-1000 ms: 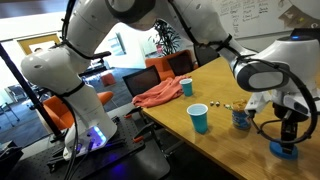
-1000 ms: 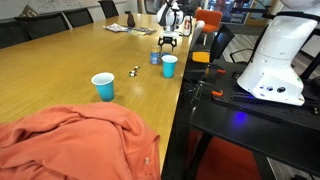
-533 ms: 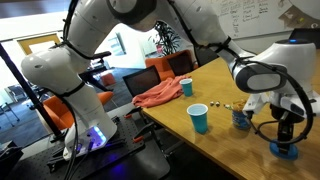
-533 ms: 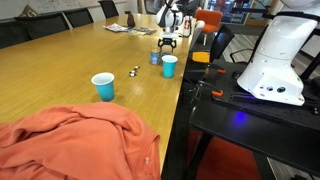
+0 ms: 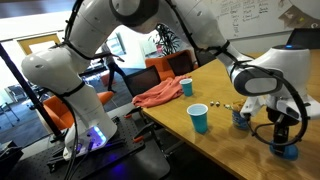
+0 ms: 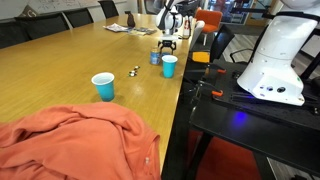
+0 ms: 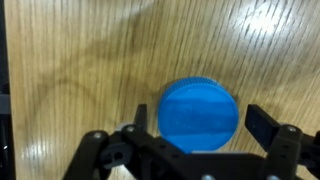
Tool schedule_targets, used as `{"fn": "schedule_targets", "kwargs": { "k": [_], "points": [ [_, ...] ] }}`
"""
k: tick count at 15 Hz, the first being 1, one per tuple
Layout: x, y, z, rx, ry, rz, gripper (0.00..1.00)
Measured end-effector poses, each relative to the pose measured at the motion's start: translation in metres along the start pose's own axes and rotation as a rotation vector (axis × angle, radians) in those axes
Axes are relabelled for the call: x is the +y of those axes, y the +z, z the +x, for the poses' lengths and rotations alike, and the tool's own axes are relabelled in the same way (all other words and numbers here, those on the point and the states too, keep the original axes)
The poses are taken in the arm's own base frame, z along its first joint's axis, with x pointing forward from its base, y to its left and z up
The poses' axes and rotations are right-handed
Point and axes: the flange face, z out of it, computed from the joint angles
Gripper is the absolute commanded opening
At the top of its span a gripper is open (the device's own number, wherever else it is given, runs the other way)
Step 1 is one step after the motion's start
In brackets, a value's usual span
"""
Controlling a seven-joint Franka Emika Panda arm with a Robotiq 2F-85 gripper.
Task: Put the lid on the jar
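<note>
The lid (image 7: 200, 115) is a flat round bright-blue disc lying on the wooden table. In the wrist view it sits between my two open fingers. My gripper (image 7: 200, 122) is open and empty, straddling the lid without gripping it. In an exterior view my gripper (image 5: 284, 136) hangs just over the lid (image 5: 286, 151) near the table's edge. The jar (image 5: 241, 119), small with a blue band, stands a short way beside the lid. In the other direction of view the jar (image 6: 156, 57) stands next to my gripper (image 6: 167, 44); the lid is too small to make out there.
Two blue plastic cups (image 5: 199, 119) (image 5: 187, 87) stand on the table, also in an exterior view (image 6: 169, 66) (image 6: 103, 87). An orange cloth (image 5: 158, 95) (image 6: 70, 140) lies at the table's end. Small loose pieces (image 5: 212, 106) lie near the jar. Black-backed chairs stand beside the table.
My gripper has come down slightly closer over the lid and the wrist has shifted a little. The lid, jar and cups have not moved.
</note>
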Motion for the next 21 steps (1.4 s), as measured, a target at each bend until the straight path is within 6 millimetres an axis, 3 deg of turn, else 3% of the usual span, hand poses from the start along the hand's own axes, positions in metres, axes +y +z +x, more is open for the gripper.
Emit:
{"fn": "schedule_targets", "kwargs": {
  "k": [19, 20, 21],
  "points": [
    [0.0077, 0.0011, 0.0045, 0.006, 0.007, -0.013, 1.0],
    [0.0077, 0.0015, 0.0044, 0.006, 0.007, -0.013, 0.96],
    [0.008, 0.0028, 0.0039, 0.005, 0.006, -0.014, 0.74]
  ]
}}
